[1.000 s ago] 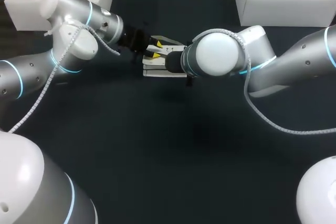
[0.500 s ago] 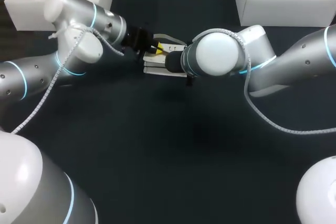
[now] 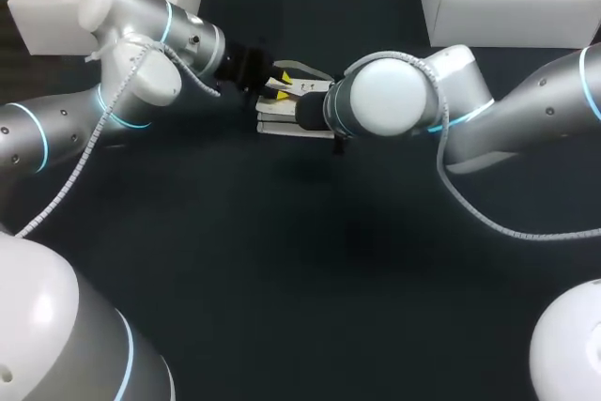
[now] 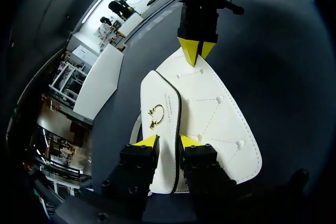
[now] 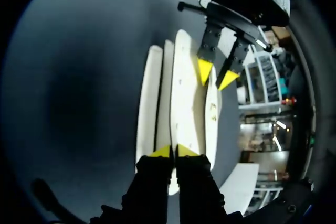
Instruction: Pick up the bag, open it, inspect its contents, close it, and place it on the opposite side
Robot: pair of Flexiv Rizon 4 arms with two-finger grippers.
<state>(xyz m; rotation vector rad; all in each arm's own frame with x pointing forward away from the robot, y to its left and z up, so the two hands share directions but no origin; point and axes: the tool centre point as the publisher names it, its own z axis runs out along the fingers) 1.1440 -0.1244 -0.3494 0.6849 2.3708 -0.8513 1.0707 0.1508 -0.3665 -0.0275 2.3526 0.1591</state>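
The white bag rests on the dark desk, towards the far edge and about midway between the left and right sides. It is quilted with small studs, and from the right wrist view its body shows as several pale panels lying side by side. Its flap, trimmed in black and carrying a small gold clasp, stands a little away from the body.

The left gripper comes at the bag from the left end. Its fingers are only narrowly apart, with the flap's black-trimmed edge caught between them, one tip on the flap's outer face and the other on the far side of the trim. The right gripper meets the bag at the opposite, narrower end. Its two yellow tips are drawn almost together, pinching a thin panel of the bag. In the head view the right arm's wrist hides that gripper.

A white box sits at the desk's far right corner, and another white box at the far left, both well apart from the bag.
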